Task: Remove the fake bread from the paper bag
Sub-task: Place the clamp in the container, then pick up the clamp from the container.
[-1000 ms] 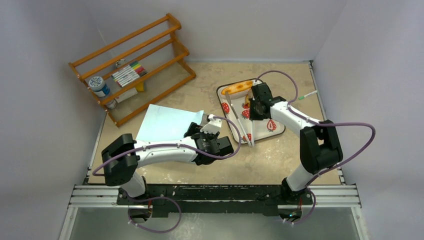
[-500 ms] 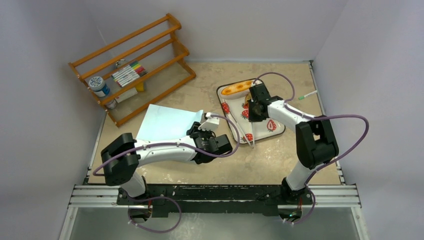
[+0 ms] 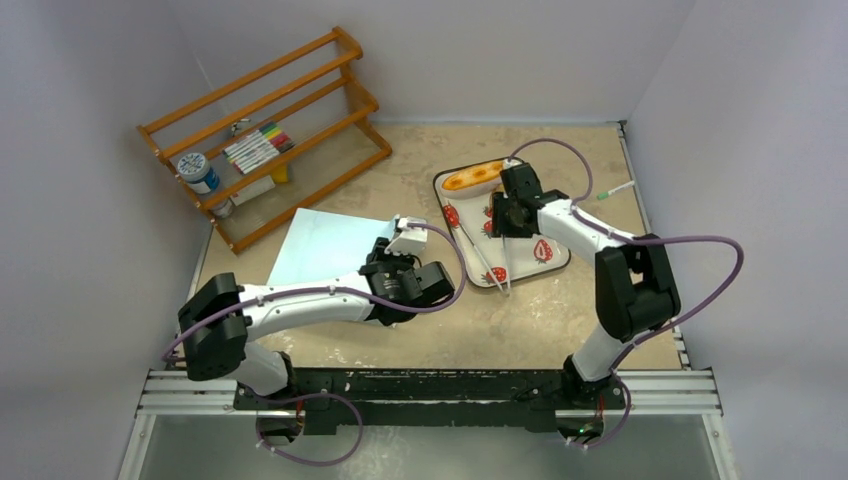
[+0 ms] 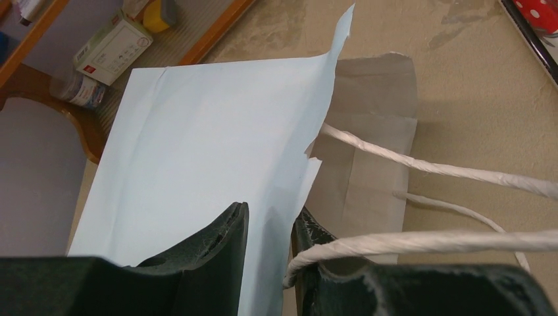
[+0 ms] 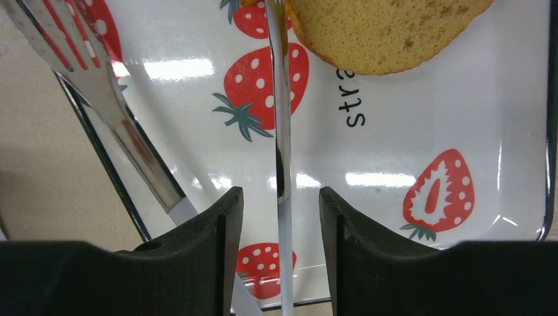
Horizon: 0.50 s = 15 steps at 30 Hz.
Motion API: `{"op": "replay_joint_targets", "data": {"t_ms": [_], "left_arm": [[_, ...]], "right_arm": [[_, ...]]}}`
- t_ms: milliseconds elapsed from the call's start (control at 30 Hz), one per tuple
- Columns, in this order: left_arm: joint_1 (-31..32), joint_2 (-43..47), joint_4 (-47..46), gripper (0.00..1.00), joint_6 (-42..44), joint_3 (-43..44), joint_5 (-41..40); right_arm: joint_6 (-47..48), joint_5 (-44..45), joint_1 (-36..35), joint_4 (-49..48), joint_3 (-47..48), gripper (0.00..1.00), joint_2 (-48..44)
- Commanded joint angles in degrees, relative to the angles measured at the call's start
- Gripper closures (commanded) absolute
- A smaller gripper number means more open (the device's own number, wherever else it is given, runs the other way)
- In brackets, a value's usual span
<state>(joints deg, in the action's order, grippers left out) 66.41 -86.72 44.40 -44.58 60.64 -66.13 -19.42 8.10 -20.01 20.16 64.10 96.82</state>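
paper bag (image 4: 197, 131) flat (inside hidden), left gripper (image 4: 270, 214) pinching edge | tray (image 5: 428, 131): bread (image 5: 381, 26), tongs (image 5: 281, 131) | right gripper (image 5: 279, 197) spread

Just ahead of my right pincer (image 5: 279, 194), the white strawberry-print tray (image 5: 460, 131) carries dark lettering set sideways. I read "str" and then a fourth letter I cannot fix. It sits between two printed red strawberries. My left wrist camera shows a small white carton (image 4: 112, 49) on the wooden rack (image 4: 220, 26), with lines of print and a red mark, all too small to read. From above, the blue-and-white jar (image 3: 197, 170) on that rack bears a label I cannot read either.
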Motion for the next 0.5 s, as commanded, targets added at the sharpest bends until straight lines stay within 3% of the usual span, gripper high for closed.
{"op": "replay_joint_targets", "data": {"t_ms": [0, 467], "left_arm": [[-0.42, 4.06, -1.01, 0.71, 1.82, 0.41, -3.12], [-0.63, 8.78, -2.71, 0.73, 5.58, 1.67, -1.75]], "right_arm": [[0.42, 0.75, 0.15, -4.40, -1.36, 0.51, -6.86], [-1.98, -1.21, -1.61, -7.83, -8.04, 0.30, -11.58]]}}
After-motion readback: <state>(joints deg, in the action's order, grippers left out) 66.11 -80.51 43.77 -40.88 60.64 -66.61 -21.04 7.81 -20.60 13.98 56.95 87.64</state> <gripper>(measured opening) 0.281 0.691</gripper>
